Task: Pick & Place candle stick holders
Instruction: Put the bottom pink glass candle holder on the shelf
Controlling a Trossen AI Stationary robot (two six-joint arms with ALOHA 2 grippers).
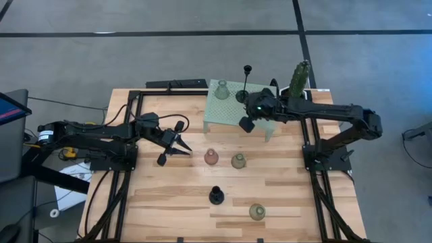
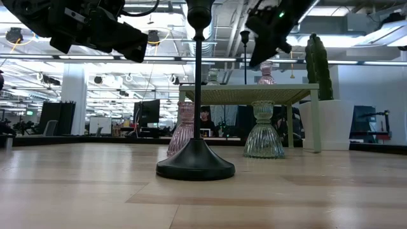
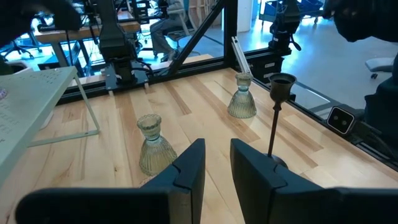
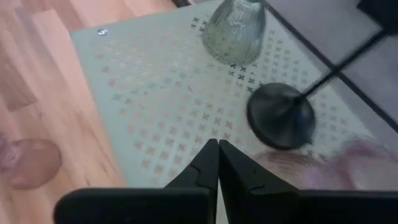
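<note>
Looking straight down, we see the wooden surface (image 1: 169,202) first, with the mint-green mesh stand (image 1: 226,111) standing toward twelve o'clock of its centre. At about one o'clock, by the stand's far corner, rises the green cactus (image 1: 300,75) in its white pot.

Our right arm reaches in from three o'clock, and the right gripper (image 4: 217,152) hangs over the mesh top with its jaws pressed fully together, gripping nothing. Our left arm comes in from nine o'clock; the left gripper (image 1: 177,147) hovers above the bare wood just at nine o'clock of the pink piece, its jaws set to a narrow gap and empty, as the left wrist view shows.

On the stand we find a pale green holder (image 1: 221,88) near the far left corner, and at its three o'clock a tall black stem holder (image 1: 244,84) on a round base. The low view shows a pink holder (image 2: 266,73) up on the mesh as well, partly hidden by the right arm.

Down on the wood, a dusty pink holder (image 1: 211,157) sits just beyond the stand's near edge, with a dull green holder (image 1: 238,160) close at its three o'clock. Toward six o'clock from those stands a second black stem holder (image 1: 215,196), and farther out at five o'clock a green holder (image 1: 256,212) rests near the front edge.
</note>
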